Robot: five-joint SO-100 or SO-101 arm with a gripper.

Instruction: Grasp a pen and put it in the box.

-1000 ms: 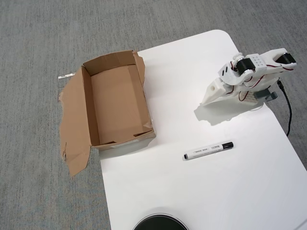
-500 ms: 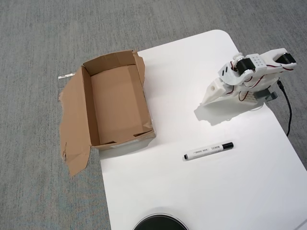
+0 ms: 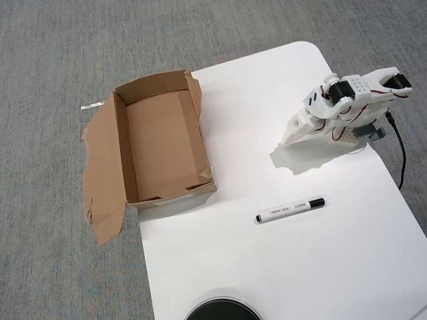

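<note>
Well apart, pen (image 3: 290, 210) lies on table (image 3: 333, 267), below end effector (image 3: 288, 139).

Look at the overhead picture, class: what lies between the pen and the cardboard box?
Nothing: in the overhead view only bare white table separates the pen from the box.

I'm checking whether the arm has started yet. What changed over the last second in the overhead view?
Nothing visibly changed. The arm sits folded at the table's right edge with its gripper low over the tabletop, well away from the pen. The pen lies flat on the table, black cap pointing right, and the box stays empty, overhanging the table's left edge.
</note>
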